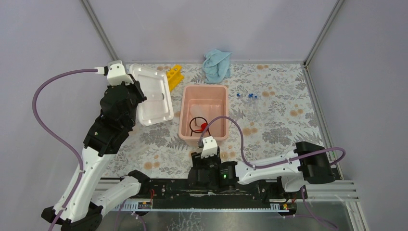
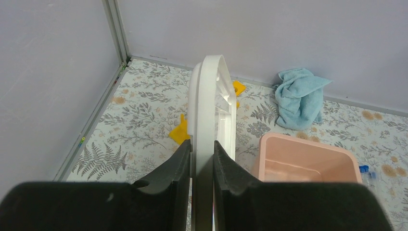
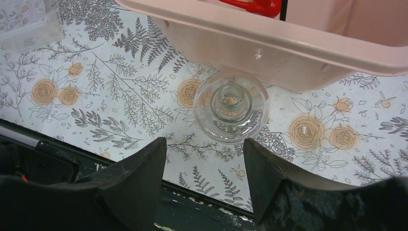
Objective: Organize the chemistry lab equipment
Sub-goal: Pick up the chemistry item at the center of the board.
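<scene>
Right tool (image 3: pixel 204 147) gaped wide near the clear glass flask (image 3: pixel 231 106) beside the pink bin (image 3: pixel 288 45). It looked slick and breakable, so I'd pinch its neck gently. Left tool (image 2: pixel 202 150) clamped the white lid (image 2: pixel 211 86).

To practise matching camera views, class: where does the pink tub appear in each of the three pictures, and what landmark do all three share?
Top external: the pink tub sits at the centre of the table.
Left wrist: lower right, below the blue cloth.
Right wrist: its near wall runs across the top edge.
Shared landmark: the floral table cover, under the tub in every view.
</scene>
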